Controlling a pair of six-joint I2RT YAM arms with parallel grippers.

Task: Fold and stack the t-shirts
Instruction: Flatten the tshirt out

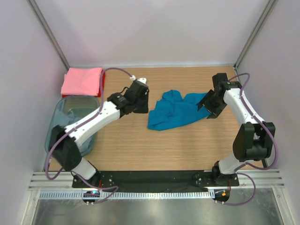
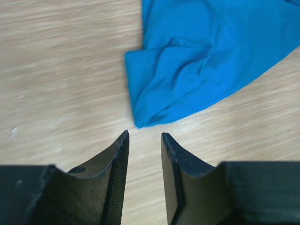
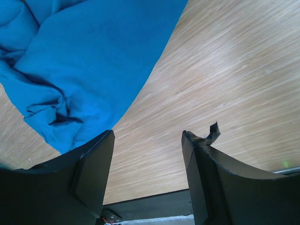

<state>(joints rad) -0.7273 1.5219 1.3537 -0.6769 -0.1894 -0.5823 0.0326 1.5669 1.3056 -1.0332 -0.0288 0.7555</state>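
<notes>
Teal t-shirt (image 1: 173,112) crumpled; left pincer (image 2: 145,135) barely parted, right pincer (image 3: 147,133) wide, both empty. IMO grab corners, spread flat 1st.

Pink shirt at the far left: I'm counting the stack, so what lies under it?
Red cloth shows as a thin strip along the pink shirt's right edge. The rest is covered, so anything more beneath it cannot be seen.
</notes>
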